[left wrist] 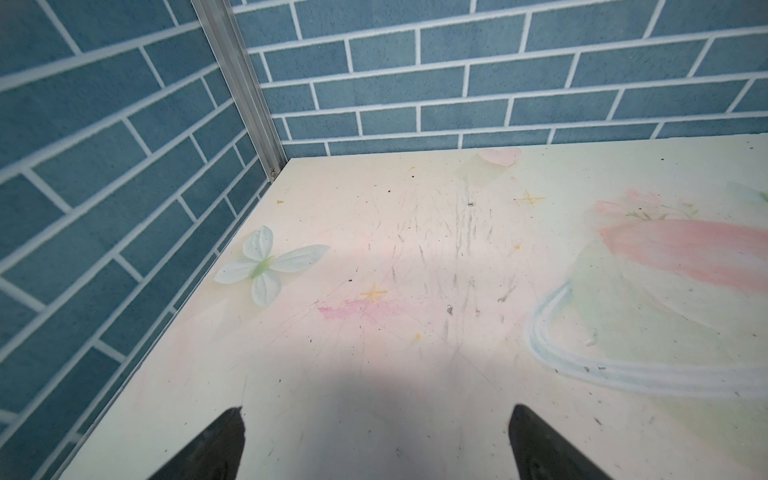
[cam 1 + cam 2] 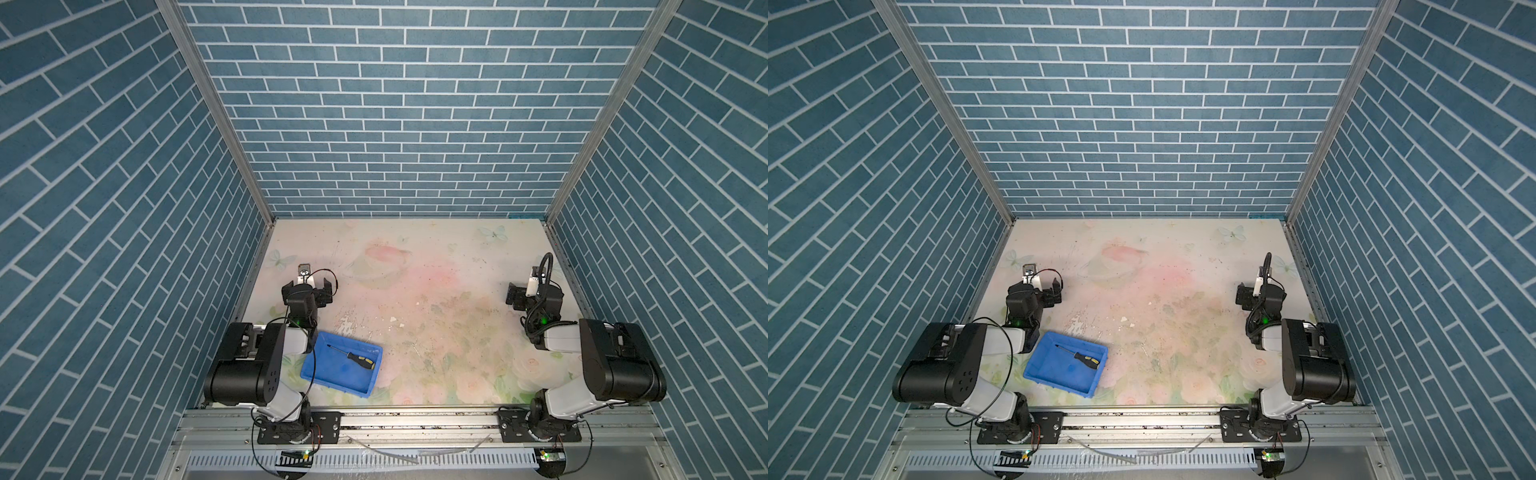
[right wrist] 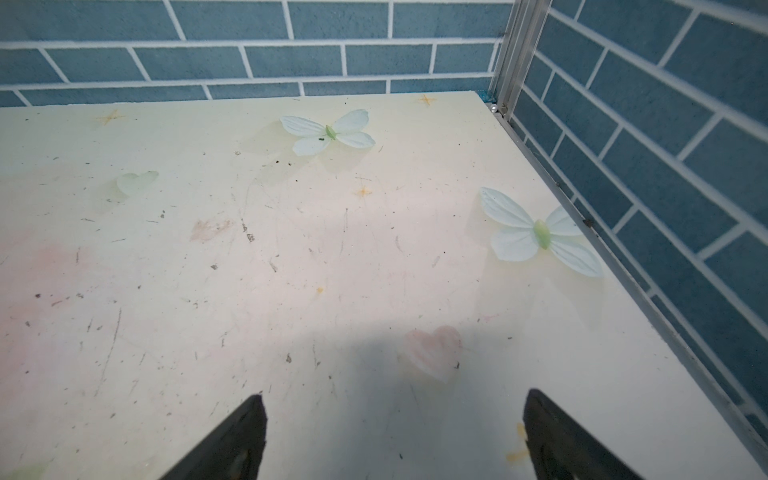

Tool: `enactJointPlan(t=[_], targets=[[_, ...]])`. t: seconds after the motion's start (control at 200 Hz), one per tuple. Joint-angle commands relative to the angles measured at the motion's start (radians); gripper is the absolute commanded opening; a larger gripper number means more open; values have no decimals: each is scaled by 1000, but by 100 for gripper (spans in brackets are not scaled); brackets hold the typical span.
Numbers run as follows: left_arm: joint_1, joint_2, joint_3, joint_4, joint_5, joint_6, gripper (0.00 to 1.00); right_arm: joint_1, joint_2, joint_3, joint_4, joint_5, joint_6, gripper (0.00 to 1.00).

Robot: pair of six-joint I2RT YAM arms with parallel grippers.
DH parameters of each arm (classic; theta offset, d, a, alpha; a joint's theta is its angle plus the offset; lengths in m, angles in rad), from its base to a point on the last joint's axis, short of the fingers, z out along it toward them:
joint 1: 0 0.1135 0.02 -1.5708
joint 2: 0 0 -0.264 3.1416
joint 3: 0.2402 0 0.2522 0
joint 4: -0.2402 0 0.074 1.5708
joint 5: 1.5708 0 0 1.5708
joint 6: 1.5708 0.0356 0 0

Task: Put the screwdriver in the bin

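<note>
The screwdriver (image 2: 353, 356) (image 2: 1079, 356), with its black-and-yellow handle and thin dark shaft, lies flat inside the blue bin (image 2: 332, 384) (image 2: 1054, 376) at the front left of the table in both top views. Its handle points toward the bin's right wall. My left gripper (image 2: 309, 286) (image 2: 1040, 291) hovers behind the bin, well apart from it, open. In the left wrist view, only bare tabletop shows between the left gripper (image 1: 377, 410) tips. My right gripper (image 2: 525, 291) (image 2: 1254, 293) (image 3: 395, 394) stands open and empty at the far right.
Blue brick-patterned walls (image 2: 395, 124) close in the back and both sides. The tabletop (image 2: 436, 270) has a floral print, with printed butterflies (image 3: 536, 232) near the edges. A few white flecks (image 2: 392, 319) lie mid-table. A metal rail (image 2: 415, 419) runs along the front.
</note>
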Motion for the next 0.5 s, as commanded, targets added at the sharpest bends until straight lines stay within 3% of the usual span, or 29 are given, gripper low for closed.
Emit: enactJointPlan(t=[0.0,0.365,0.495], targets=[[4,0,-3,14,8,-5,100,-3,8,32,3,-7,23,95],[5,1,-7,18,8,-5,100,-3,5,20,26,-5,19,96],[4,1,-6,18,8,-5,100,-3,-4,-72,190,7,24,95]])
